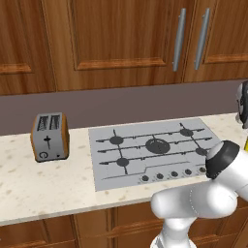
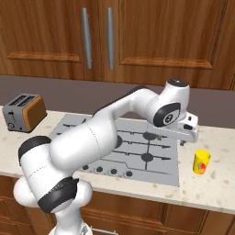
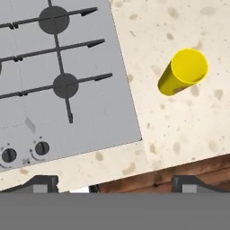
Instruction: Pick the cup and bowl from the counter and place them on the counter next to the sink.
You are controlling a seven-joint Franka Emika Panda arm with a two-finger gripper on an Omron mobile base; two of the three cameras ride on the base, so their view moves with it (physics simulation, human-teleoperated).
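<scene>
The small yellow cup (image 2: pixel 201 161) stands upright on the beige speckled counter (image 2: pixel 209 188), just right of the stove plate. In the hand view the cup (image 3: pixel 183 72) sits at the upper right, seen from above with its mouth toward the camera. My gripper (image 2: pixel 183 141) hangs above the stove's right edge, up and to the left of the cup and apart from it. Its fingertips (image 3: pixel 42 182) stand wide apart, open, with nothing between them. The bowl and the sink are out of view.
A grey stove plate (image 1: pixel 150 150) with burner grates and knobs lies in the middle of the counter (image 1: pixel 38 184). An orange and grey toaster (image 1: pixel 50 136) stands at the far left. Wooden cabinets hang above, and the counter's front edge (image 3: pixel 179 155) runs close below the cup.
</scene>
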